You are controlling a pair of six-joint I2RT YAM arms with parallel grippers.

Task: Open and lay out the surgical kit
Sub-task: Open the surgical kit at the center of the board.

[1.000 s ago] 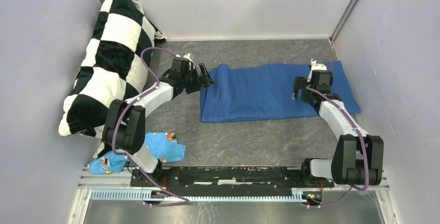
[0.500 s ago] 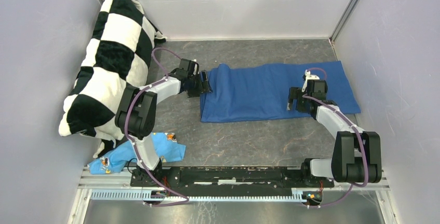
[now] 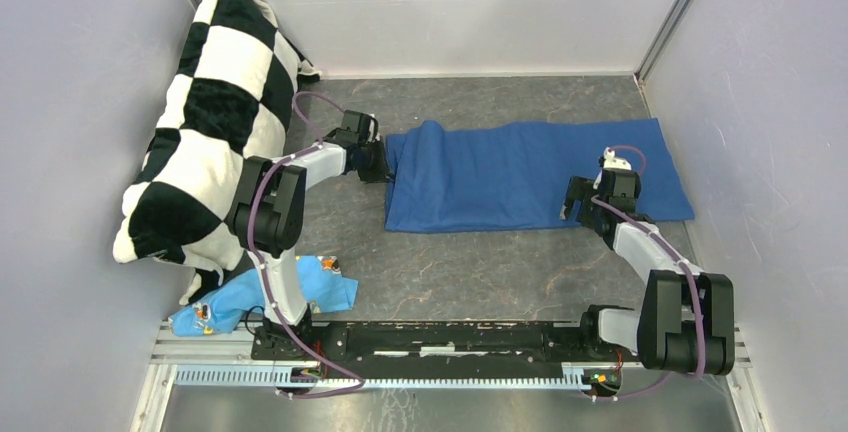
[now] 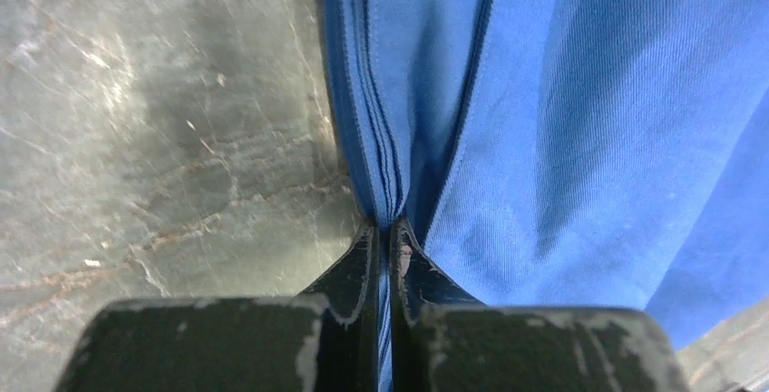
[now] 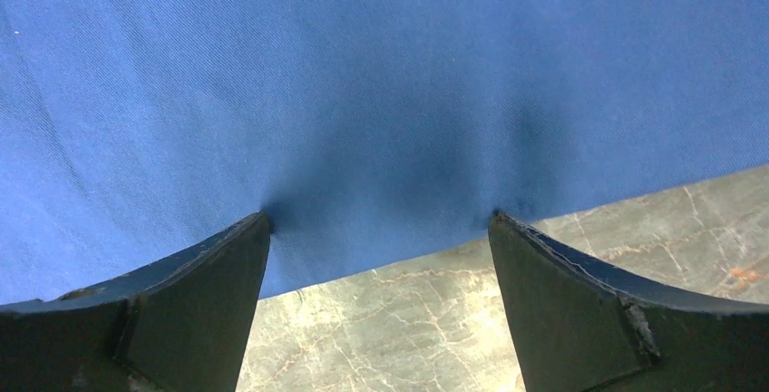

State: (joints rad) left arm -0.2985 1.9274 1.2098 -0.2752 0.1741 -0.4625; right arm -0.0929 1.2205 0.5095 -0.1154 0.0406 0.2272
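Since a second ago the left end effector [image 4: 384,233] has pinched shut on the stitched, layered left hem of the surgical kit [image 3: 500,174], a folded blue twill bundle lying mid-table [image 3: 470,262]. The right end effector [image 5: 381,220] has slid to the bundle's near edge, fingers wide, tips denting the cloth.

Grey marbled table [image 3: 480,262], seen from above. A folded dark blue cloth wrap [image 3: 500,177] lies flat across the far centre and right. A black-and-white checkered pillow [image 3: 200,122] rests at the far left, leaning on the wall. A light blue patterned cloth scrap [image 3: 320,292] lies crumpled at the near left.
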